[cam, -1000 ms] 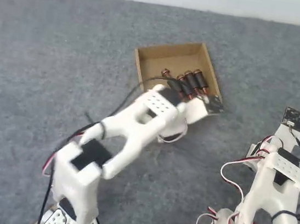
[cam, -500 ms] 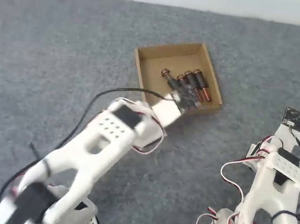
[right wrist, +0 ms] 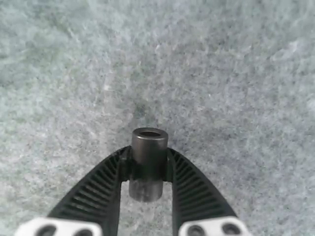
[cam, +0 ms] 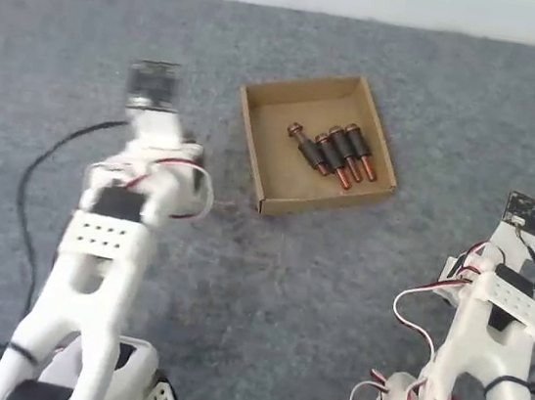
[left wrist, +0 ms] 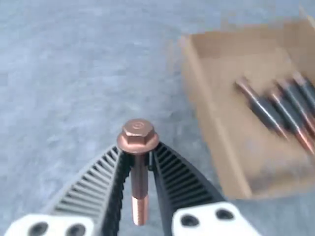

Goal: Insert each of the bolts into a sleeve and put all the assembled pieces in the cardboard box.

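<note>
right now your left gripper (left wrist: 139, 156) is clamped on a copper bolt (left wrist: 138, 169). its ribbed fingers (left wrist: 103, 172) pinch the shank just under the hex flange head. the head sticks out past the fingertips and the threaded end points back toward the wrist. gripper and bolt hang over the grey worktop (cam: 438, 104), near the cardboard box (cam: 322, 199) but apart from it.

your right gripper (right wrist: 147, 160), close to the worktop's right edge, is squeezing a black sleeve (right wrist: 148, 157). the sleeve stands between the fingertips with its open bore facing away from the wrist and its rim just past the tips.

the box sits toward the far edge of the worktop, about midway along it. four assembled pieces (cam: 336, 153) lie side by side on its floor.

from above, the left gripper's tip is smeared, so you can't pick out the bolt there. the right arm's wrist hardware covers the sleeve. in the left wrist view the box is cut off at the frame's edge and the pieces inside are soft.
</note>
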`<act>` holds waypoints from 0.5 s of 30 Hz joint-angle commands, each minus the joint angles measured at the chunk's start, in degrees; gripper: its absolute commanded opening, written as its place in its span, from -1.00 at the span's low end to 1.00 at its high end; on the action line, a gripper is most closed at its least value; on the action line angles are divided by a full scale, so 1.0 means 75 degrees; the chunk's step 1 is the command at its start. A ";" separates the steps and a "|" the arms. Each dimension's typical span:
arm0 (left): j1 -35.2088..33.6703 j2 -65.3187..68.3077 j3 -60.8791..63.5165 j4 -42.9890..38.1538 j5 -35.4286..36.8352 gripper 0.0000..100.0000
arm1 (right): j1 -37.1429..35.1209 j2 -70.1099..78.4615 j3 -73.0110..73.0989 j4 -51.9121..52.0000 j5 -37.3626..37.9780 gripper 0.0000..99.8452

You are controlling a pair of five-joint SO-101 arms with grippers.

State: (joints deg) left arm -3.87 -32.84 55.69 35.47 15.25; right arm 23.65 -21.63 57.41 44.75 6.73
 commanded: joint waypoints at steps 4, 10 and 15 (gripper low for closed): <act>-0.0668 -0.0422 0.1248 -0.1536 -0.0246 -0.98 | -0.0733 -0.0322 -0.0082 -0.0229 0.0035 -0.98; -0.1430 -0.0422 0.1987 -0.1747 -0.0727 -0.98 | -0.0592 -0.0322 -0.0070 -0.2022 0.0117 -0.98; -0.1887 -0.0422 0.2479 -0.1747 -0.1196 -0.98 | -0.0580 -0.0322 -0.0094 -0.3581 0.1430 -0.98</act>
State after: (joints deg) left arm -16.79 -33.19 73.98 24.13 8.66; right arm 18.64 -21.63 57.41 24.44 11.56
